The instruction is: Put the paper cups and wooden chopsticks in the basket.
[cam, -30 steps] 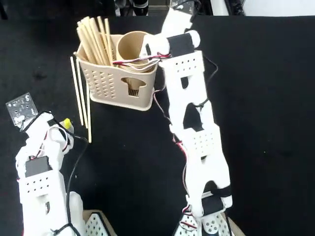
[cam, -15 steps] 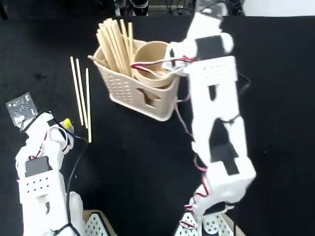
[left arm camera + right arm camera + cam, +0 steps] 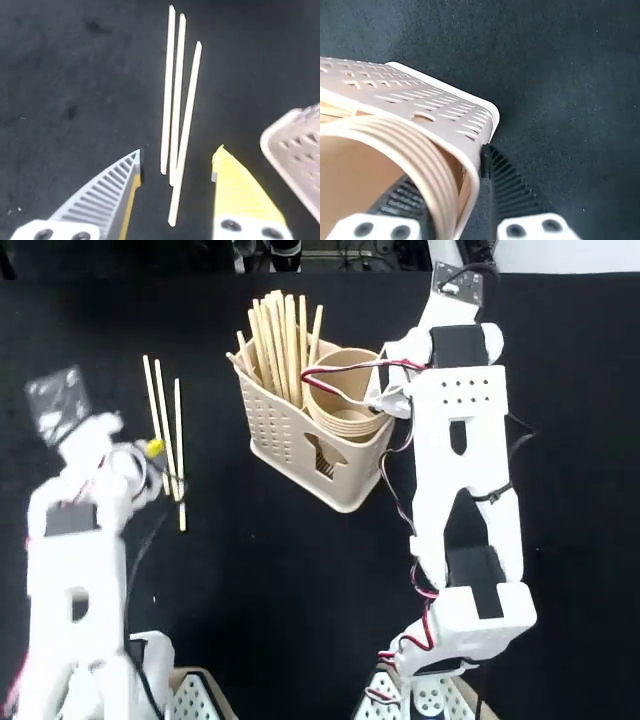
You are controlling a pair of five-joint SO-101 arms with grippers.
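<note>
A beige perforated basket [image 3: 290,435] stands mid-table with a bundle of wooden chopsticks [image 3: 280,340] upright in it and a stack of paper cups [image 3: 345,395] beside them. My right gripper [image 3: 385,400] is shut on the basket's wall [image 3: 445,95], one finger inside by the cups [image 3: 395,150], one outside. Three loose chopsticks [image 3: 165,425] lie side by side on the black table at the left. My left gripper [image 3: 178,150] is open just above their near ends [image 3: 177,100], which lie between its jaws without touching them.
The black tabletop [image 3: 560,440] is bare to the right of the right arm and in front of the basket. A corner of the basket [image 3: 300,150] sits well to the right of the left gripper's yellow finger [image 3: 235,195].
The right arm has dragged the basket to the right, away from the loose chopsticks. The left arm has moved forward over the near ends of the three chopsticks.
</note>
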